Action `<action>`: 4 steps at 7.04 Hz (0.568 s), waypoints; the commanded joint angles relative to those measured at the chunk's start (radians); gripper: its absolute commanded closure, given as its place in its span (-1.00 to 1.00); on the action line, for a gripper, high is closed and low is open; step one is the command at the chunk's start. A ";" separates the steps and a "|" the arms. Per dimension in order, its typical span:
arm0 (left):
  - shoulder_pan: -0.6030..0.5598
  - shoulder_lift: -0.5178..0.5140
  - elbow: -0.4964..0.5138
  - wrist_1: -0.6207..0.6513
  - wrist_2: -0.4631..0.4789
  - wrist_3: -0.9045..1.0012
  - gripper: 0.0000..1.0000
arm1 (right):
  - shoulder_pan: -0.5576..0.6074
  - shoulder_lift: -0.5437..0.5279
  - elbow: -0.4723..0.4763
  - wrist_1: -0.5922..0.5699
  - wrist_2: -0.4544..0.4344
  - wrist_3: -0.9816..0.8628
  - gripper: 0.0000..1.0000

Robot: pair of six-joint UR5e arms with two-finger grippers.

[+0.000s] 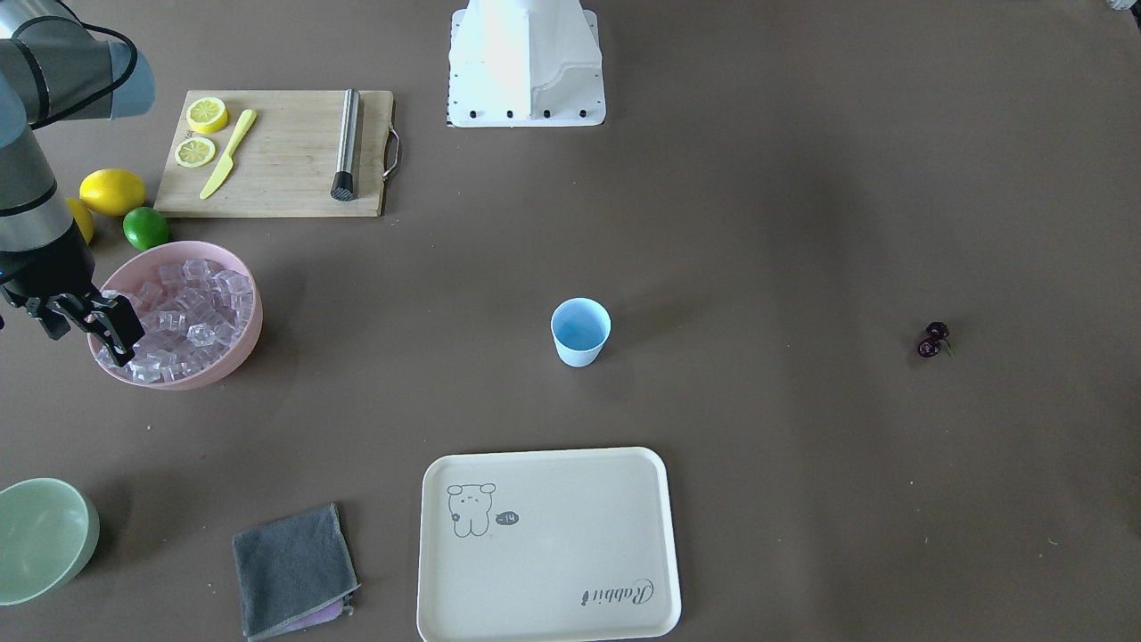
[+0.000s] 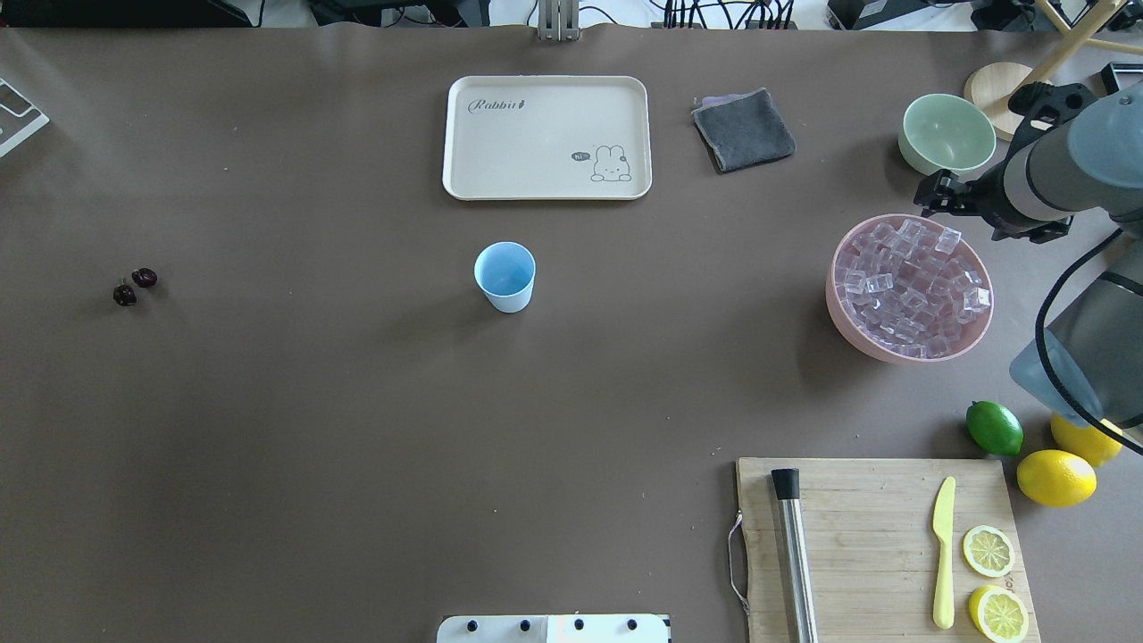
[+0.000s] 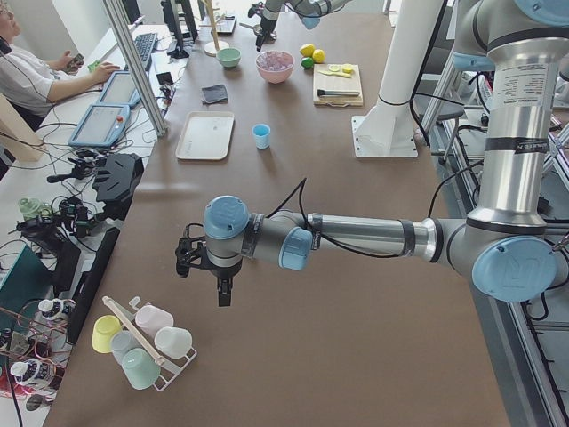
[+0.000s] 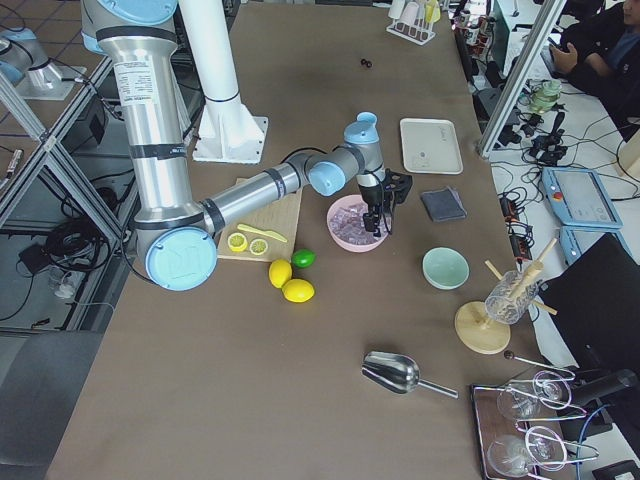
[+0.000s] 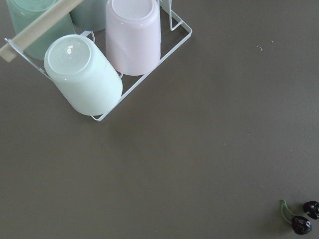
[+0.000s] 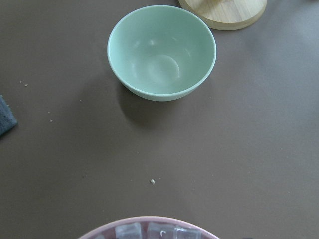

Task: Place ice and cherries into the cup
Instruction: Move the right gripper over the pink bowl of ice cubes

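Holding the ice [image 2: 911, 286] is a large pink bowl [image 2: 838, 304] on the robot's right side of the table, heaped close to its rim with clear cubes. Over that rim, on the side facing the pale green bowl [image 2: 946, 134], hangs the right gripper [image 1: 118, 341], fingers pointing down. Its jaws stand wide open and empty, above the cubes. Mid-table the cup [image 2: 505, 277] stands upright, mouth up, blue inside, with no ice or fruit in it. It is near the cream tray [image 2: 546, 137] and well apart from the pink bowl. The cherries [image 2: 134, 286] lie as a pair on the bare tabletop toward the robot's left, green stems attached, well apart from the cup. Out past them the left gripper [image 3: 224, 298] points down over the table's left end. It shows only in the side camera, its jaws wide open and empty. Near it a white wire rack [image 5: 190, 31] carries upturned tumblers [image 5: 82, 79] in mint, pink and green. Writing: "Rabbit" in script on the tray, plus a line-drawn rabbit with a small dark speech bubble too small to read surely.
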 commanded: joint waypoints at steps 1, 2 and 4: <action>0.000 -0.001 0.005 -0.001 0.000 0.002 -0.96 | -0.024 -0.001 0.000 0.000 -0.014 0.060 -0.56; 0.000 0.004 0.004 -0.001 0.000 0.002 -0.96 | -0.027 0.002 -0.002 0.001 -0.022 0.059 -0.41; 0.000 0.005 0.008 -0.001 0.000 0.002 -0.96 | -0.029 -0.006 -0.002 0.000 -0.031 0.057 -0.04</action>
